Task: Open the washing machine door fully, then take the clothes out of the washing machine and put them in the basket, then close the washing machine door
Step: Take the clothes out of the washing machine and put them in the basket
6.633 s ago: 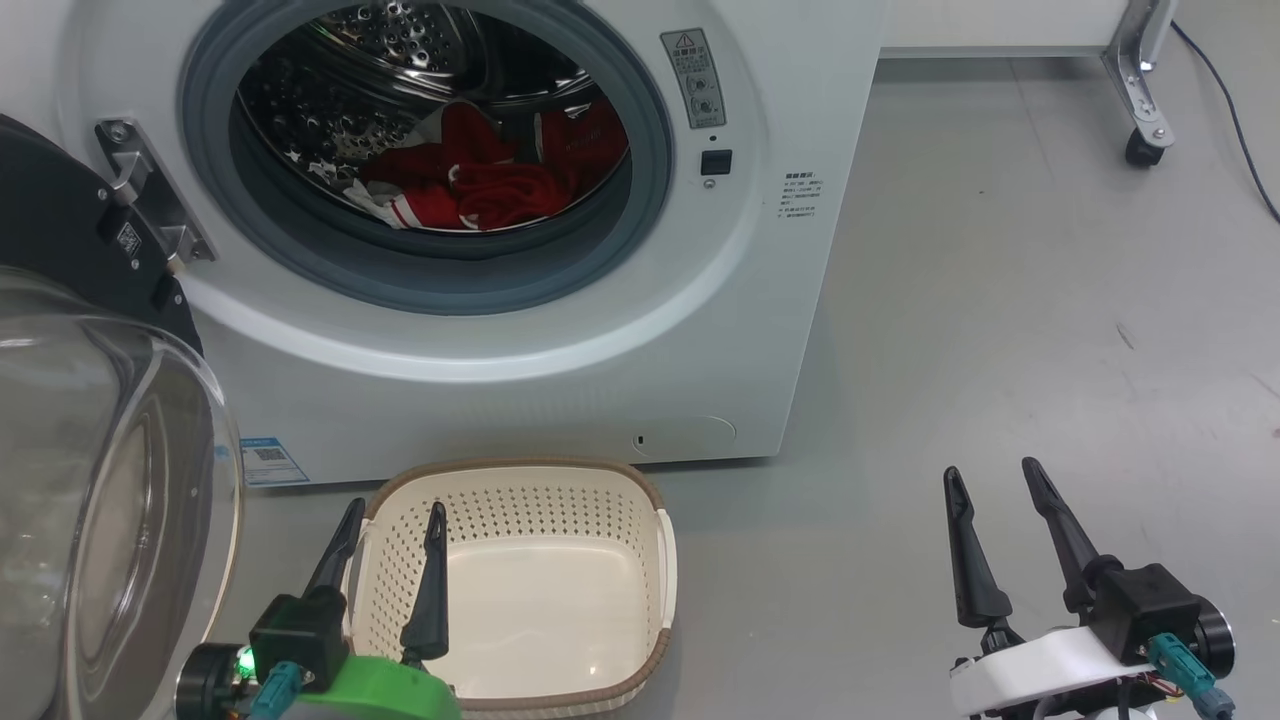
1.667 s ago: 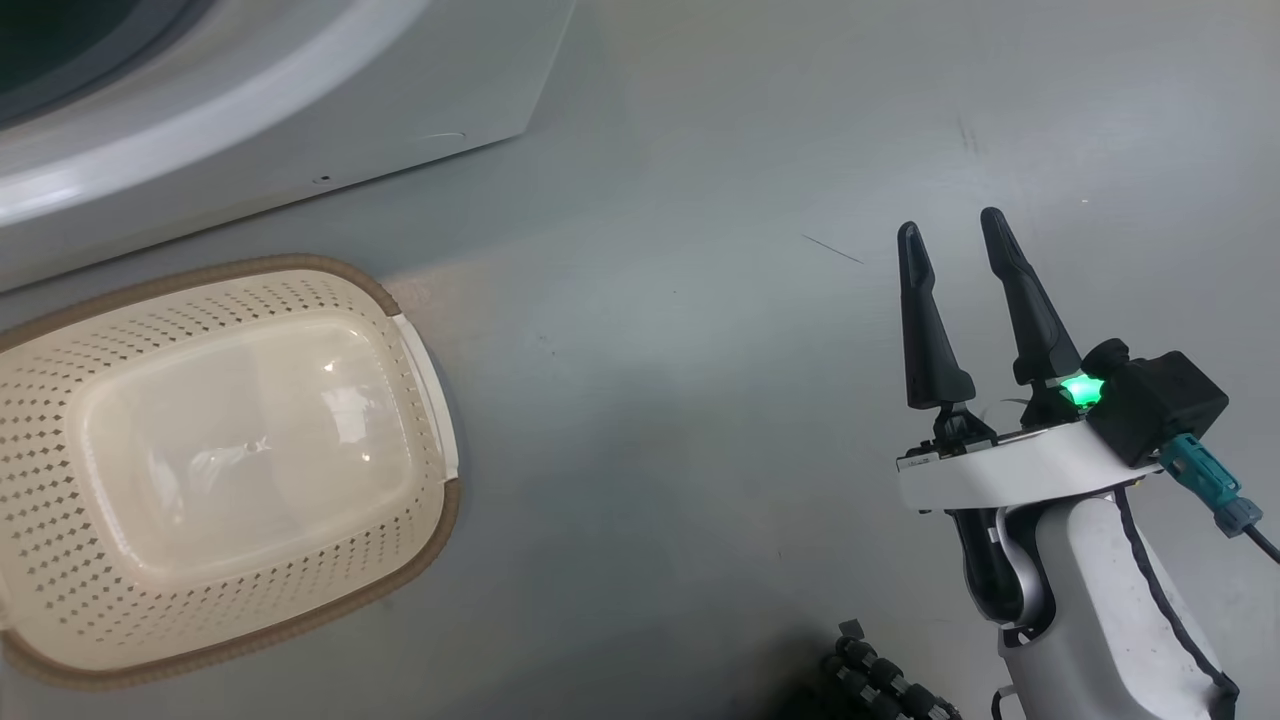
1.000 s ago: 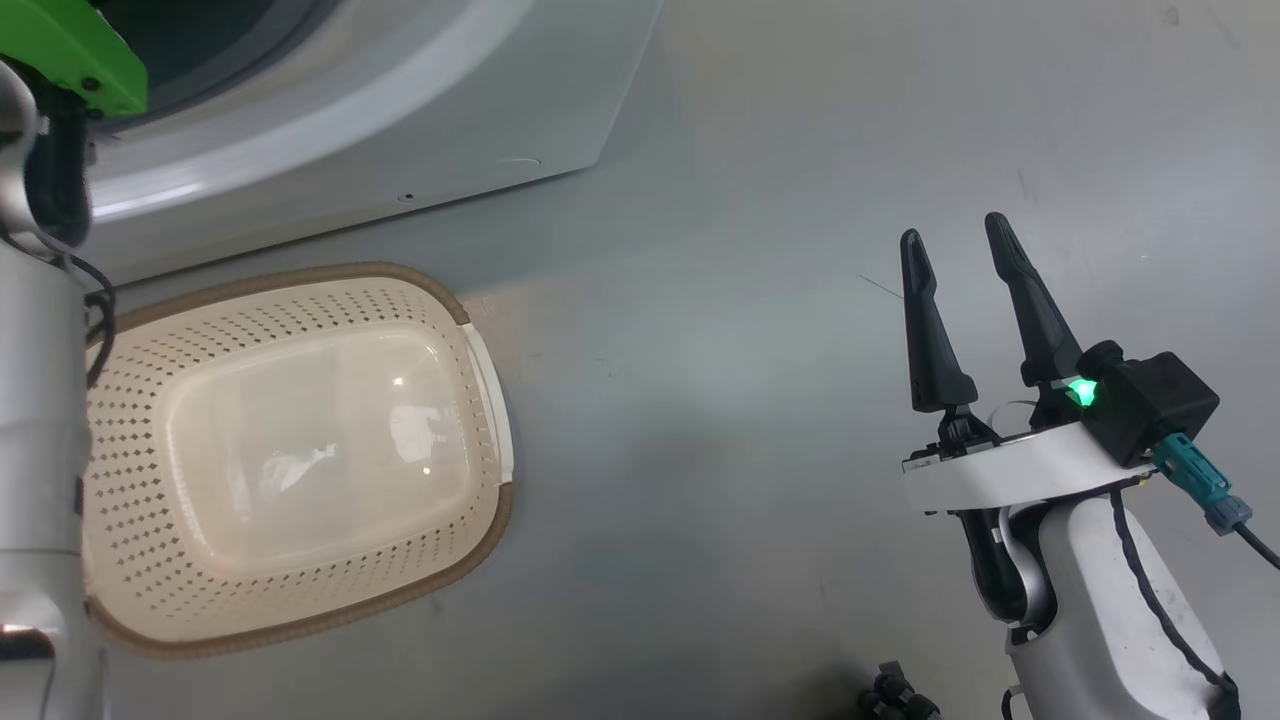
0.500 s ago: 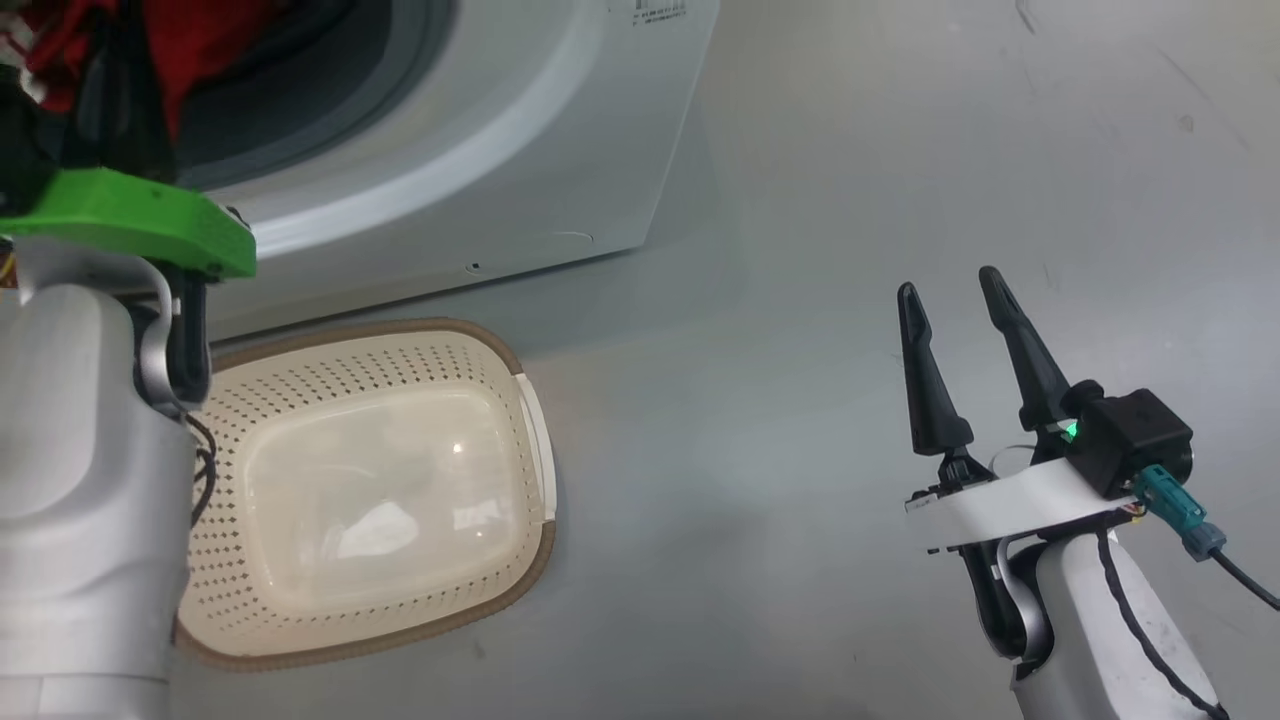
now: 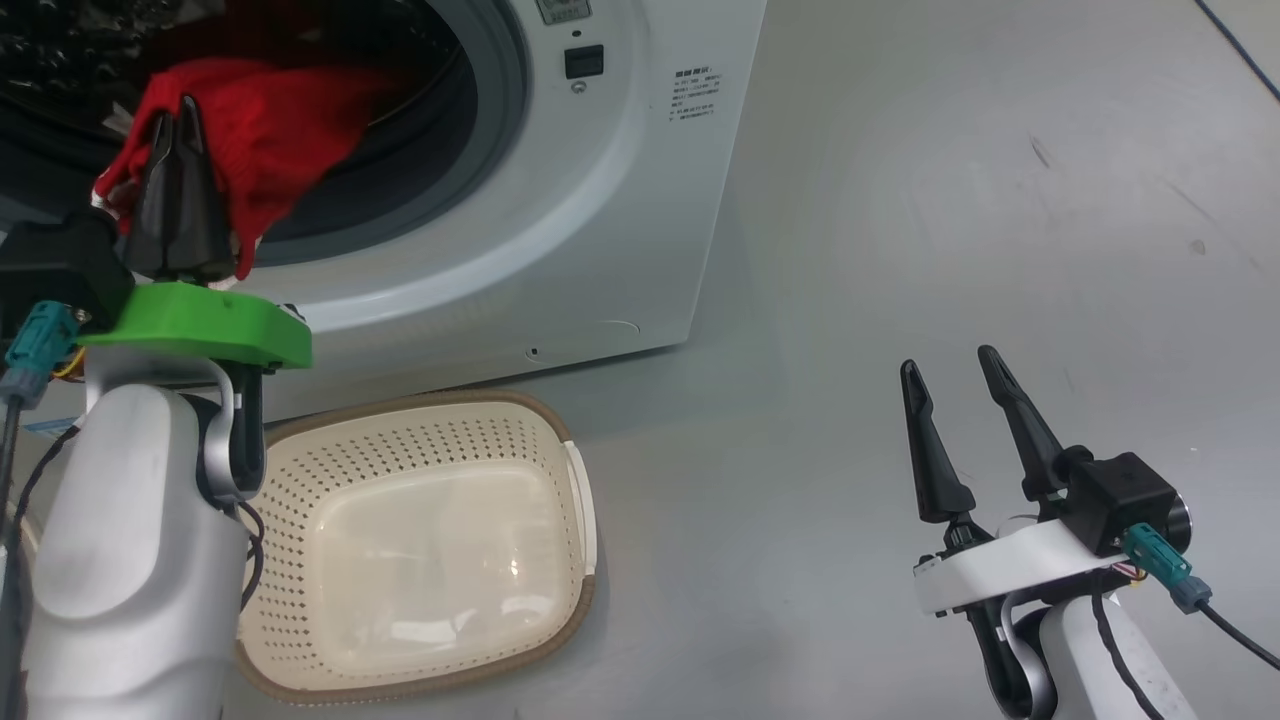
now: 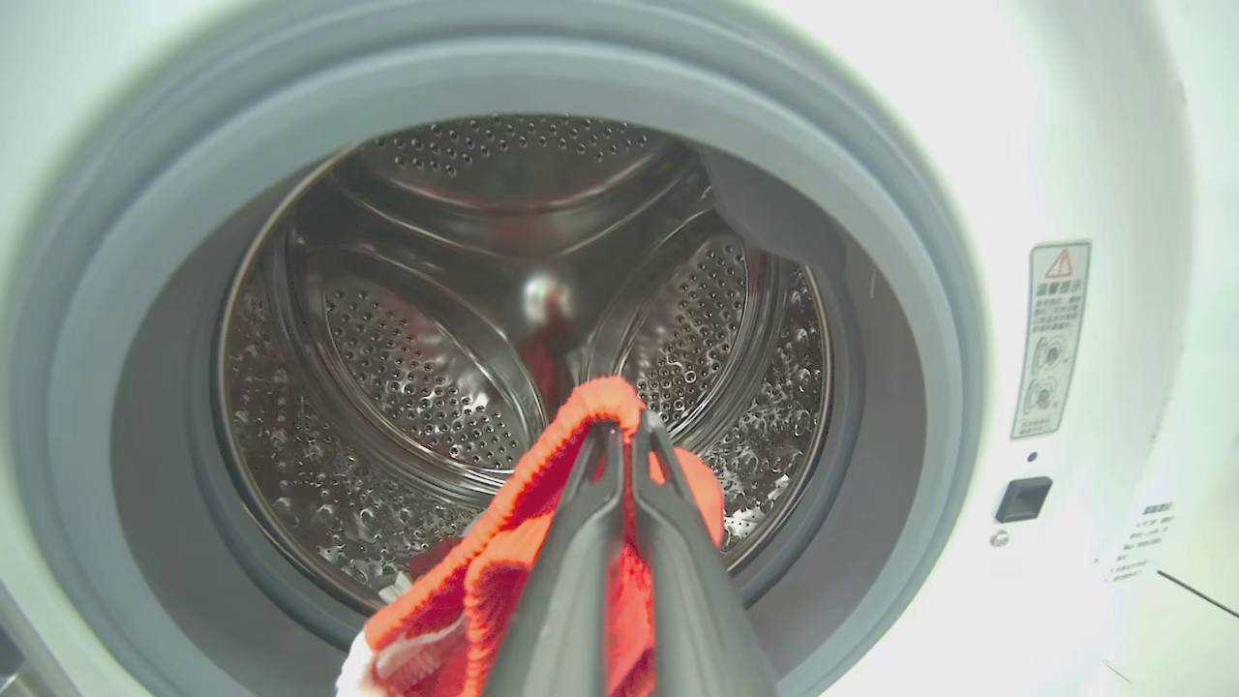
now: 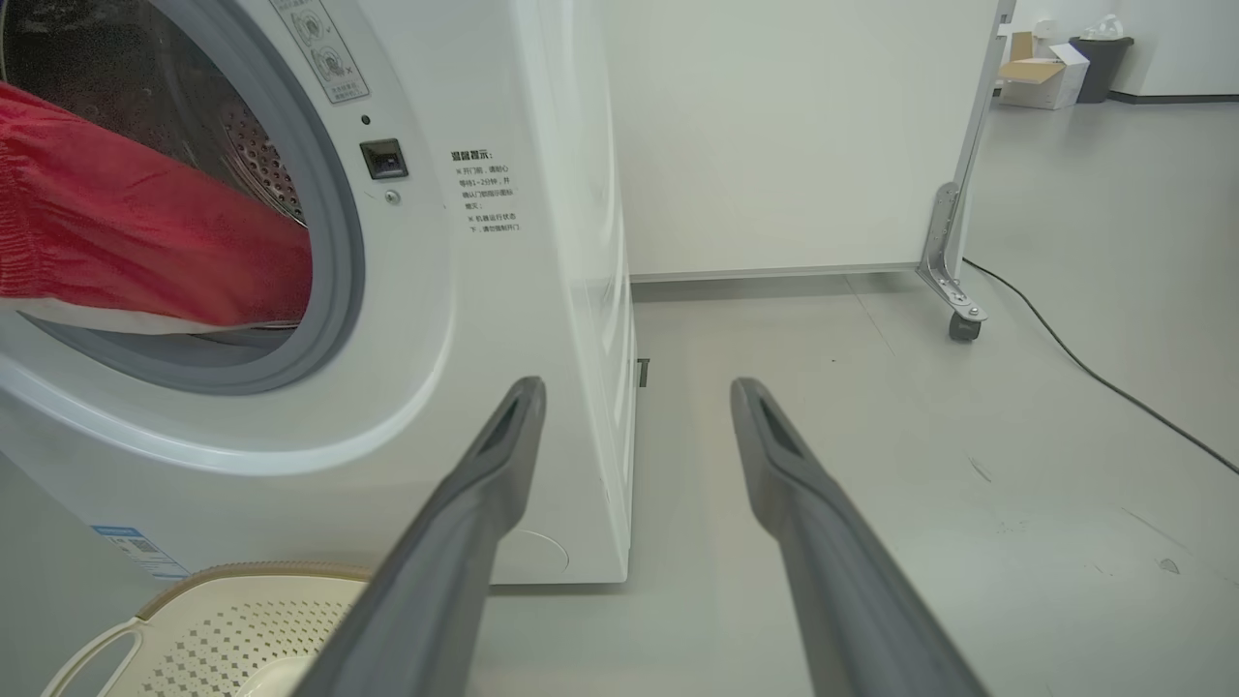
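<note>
The left fingers (image 6: 576,581) were pressed together on the red clothes (image 5: 270,130) (a ribbed edge bunched at their tips), at the mouth of the washing machine (image 5: 620,200). The right fingers (image 5: 930,450) stood spread wide, holding nothing, above the floor (image 5: 900,200). The cream basket (image 5: 420,440) lay at six o'clock from the drum opening.

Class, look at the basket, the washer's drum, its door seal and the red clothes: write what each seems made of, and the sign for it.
Basket: likely moulded plastic, cream, slightly glossy; regular holes, floor glints.
Drum: probably stainless steel; mirror-bright, perforated.
Door seal: looks like matt grey rubber.
Clothes: soft red fabric, perhaps knit; folds, ribbed edge.
</note>
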Available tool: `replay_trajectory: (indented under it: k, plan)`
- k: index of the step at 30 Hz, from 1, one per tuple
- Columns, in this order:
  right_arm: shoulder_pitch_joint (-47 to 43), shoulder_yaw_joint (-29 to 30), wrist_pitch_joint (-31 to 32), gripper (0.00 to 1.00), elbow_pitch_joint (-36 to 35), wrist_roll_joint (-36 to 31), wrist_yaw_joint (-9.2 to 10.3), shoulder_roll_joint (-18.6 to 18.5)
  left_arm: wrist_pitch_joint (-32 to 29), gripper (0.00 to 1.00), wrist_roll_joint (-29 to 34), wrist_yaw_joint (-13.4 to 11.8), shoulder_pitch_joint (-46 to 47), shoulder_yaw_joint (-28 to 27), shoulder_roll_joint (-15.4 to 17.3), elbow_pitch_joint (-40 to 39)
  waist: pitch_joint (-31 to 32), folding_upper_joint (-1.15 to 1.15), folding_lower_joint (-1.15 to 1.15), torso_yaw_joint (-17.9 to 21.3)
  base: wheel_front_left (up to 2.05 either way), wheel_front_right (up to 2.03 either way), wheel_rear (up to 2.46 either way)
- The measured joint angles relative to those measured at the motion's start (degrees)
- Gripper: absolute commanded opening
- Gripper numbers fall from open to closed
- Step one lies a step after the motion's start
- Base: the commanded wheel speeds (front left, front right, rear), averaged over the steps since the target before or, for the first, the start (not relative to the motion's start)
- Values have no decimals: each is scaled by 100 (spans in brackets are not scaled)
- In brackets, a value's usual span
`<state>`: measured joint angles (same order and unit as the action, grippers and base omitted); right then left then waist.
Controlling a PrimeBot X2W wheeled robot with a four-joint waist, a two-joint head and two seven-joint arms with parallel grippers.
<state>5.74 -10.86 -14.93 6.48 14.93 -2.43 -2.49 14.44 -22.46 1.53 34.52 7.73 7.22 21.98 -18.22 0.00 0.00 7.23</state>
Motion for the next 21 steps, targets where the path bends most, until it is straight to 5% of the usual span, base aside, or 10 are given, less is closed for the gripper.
replay_trajectory:
  k: [21]
  plan:
    - [-321,15,0,100,-96,-97,8,-1,25,0,382,-337,-1372,234,-190,-1785,652,0,0,-483,0,0,0]
